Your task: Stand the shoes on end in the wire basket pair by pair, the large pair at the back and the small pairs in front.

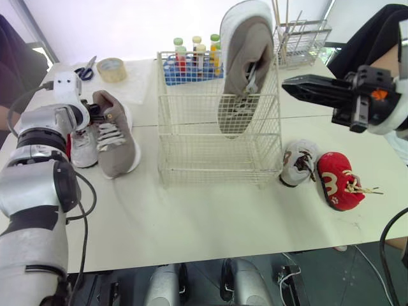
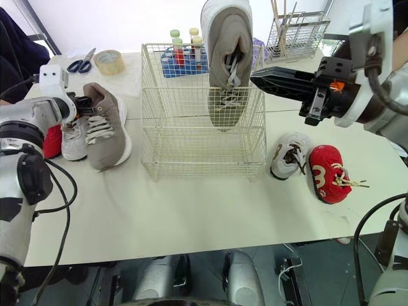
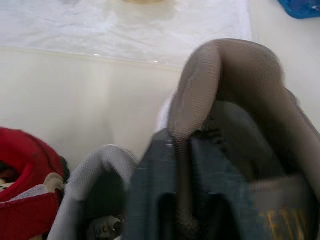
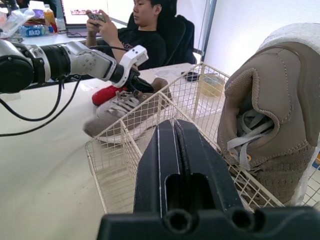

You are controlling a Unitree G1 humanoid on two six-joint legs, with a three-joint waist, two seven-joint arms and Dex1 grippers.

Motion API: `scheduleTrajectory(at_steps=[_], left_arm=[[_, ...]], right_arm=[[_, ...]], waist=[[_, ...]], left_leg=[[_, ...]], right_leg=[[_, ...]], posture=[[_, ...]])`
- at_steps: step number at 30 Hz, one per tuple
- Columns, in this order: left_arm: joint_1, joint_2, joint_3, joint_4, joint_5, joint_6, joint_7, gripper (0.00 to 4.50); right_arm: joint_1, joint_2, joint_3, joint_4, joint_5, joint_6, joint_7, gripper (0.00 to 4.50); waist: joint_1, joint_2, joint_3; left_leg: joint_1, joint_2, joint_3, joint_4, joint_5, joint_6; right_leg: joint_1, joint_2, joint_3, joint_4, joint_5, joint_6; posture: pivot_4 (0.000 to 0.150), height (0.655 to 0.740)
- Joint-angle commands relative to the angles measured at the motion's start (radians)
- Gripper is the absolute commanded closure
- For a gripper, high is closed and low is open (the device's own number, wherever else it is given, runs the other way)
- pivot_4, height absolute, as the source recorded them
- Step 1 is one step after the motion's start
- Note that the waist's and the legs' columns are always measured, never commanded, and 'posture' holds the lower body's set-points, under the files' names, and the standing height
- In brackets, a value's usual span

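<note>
One large shoe (image 1: pixel 245 70) is standing in wire basket (image 1: pixel 191 153) | right gripper (image 1: pixel 288 83) hovering beside rim, jaws closed | left gripper (image 1: pixel 97 115) jaws gripping second shoe (image 1: pixel 118 143)

A wire basket (image 2: pixel 191 148) sits in the middle of the table (image 2: pixel 191 223). One big brown shoe (image 2: pixel 226 64) stands on end inside it, on the right side, with its top poking out over the rim. The right gripper (image 2: pixel 256 78) hangs just to the right of that shoe, its two black fingers pressed together. Left of the basket, the other big brown shoe (image 2: pixel 105 131) lies flat, and the left gripper (image 2: pixel 86 104) has hold of its heel. A little grey shoe (image 2: pixel 73 139) lies touching its left side. Right of the basket lie a little grey shoe with brown laces (image 2: pixel 290 159) and a little red shoe (image 2: pixel 328 173), side by side.
</note>
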Motion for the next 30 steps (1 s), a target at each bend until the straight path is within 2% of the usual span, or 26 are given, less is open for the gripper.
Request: scheduleTrajectory(at_steps=[1, 5, 11, 14, 18, 21, 25, 30], left_arm=[[-0.02, 0.007, 0.017, 0.008, 0.01, -0.012, 0.026, 4.44], [-0.079, 0.017, 0.071, -0.013, -0.032, -0.078, 0.038, 4.44], [-0.198, 0.0, 0.186, -0.116, -0.146, -0.234, 0.024, 4.44], [-0.214, -0.033, 0.232, -0.236, -0.214, -0.315, -0.01, 4.44], [-0.208, -0.09, 0.279, -0.498, -0.324, -0.36, -0.04, 4.44], [-0.216, -0.143, 0.284, -0.659, -0.377, -0.395, -0.032, 4.44], [-0.213, -0.223, 0.227, -0.793, -0.37, -0.478, -0.034, 4.44], [-0.21, -0.323, 0.165, -0.836, -0.333, -0.58, -0.013, 4.44]], right_arm=[[0.0, -0.019, -0.048, -0.02, 0.005, -0.027, -0.01, 4.5], [0.014, -0.021, -0.05, -0.025, 0.0, -0.032, -0.019, 4.5], [0.02, -0.018, -0.052, -0.024, 0.021, -0.023, -0.037, 4.5], [0.032, -0.015, -0.049, -0.026, 0.034, -0.012, -0.039, 4.5], [0.05, -0.011, -0.047, -0.029, 0.041, -0.012, -0.053, 4.5], [0.052, -0.007, -0.042, -0.027, 0.041, -0.019, -0.06, 4.5], [0.048, -0.003, -0.031, -0.027, 0.034, -0.028, -0.065, 4.5], [0.054, -0.004, -0.038, -0.041, 0.039, -0.032, -0.074, 4.5]], waist=[[0.0, 0.0, 0.0], [0.0, 0.0, 0.0], [0.005, -0.009, 0.004], [0.006, -0.009, 0.004], [0.003, -0.009, 0.004], [0.002, -0.009, 0.004], [0.003, -0.009, 0.004], [0.018, -0.009, 0.004]], left_leg=[[0.0, 0.0, 0.0, 0.0, 0.0, 0.0], [0.0, 0.0, 0.0, 0.0, 0.0, 0.0], [-0.003, 0.0, -0.001, 0.0, 0.0, 0.0], [-0.004, 0.0, 0.0, 0.0, -0.001, 0.001], [-0.004, -0.001, 0.001, 0.0, -0.001, 0.002], [-0.003, 0.0, 0.001, 0.0, -0.001, 0.002], [-0.002, 0.0, 0.002, 0.001, -0.001, 0.001], [-0.001, 0.0, 0.001, 0.005, 0.0, 0.001]], right_leg=[[0.0, 0.0, 0.0, 0.0, 0.0, 0.0], [0.0, 0.0, 0.0, 0.0, 0.0, 0.0], [-0.001, 0.0, -0.001, -0.001, 0.0, 0.0], [-0.001, 0.0, -0.001, -0.001, 0.002, 0.002], [-0.001, 0.0, 0.0, -0.003, 0.002, 0.003], [-0.001, 0.0, 0.0, -0.002, 0.002, 0.003], [0.0, 0.0, 0.001, -0.002, 0.002, 0.003], [0.001, 0.0, 0.001, -0.001, 0.002, 0.003]], posture=[[0.15, 0.74], [0.15, 0.74], [0.15, 0.74], [0.15, 0.74], [0.15, 0.74], [0.15, 0.74], [0.15, 0.74], [0.15, 0.74]])
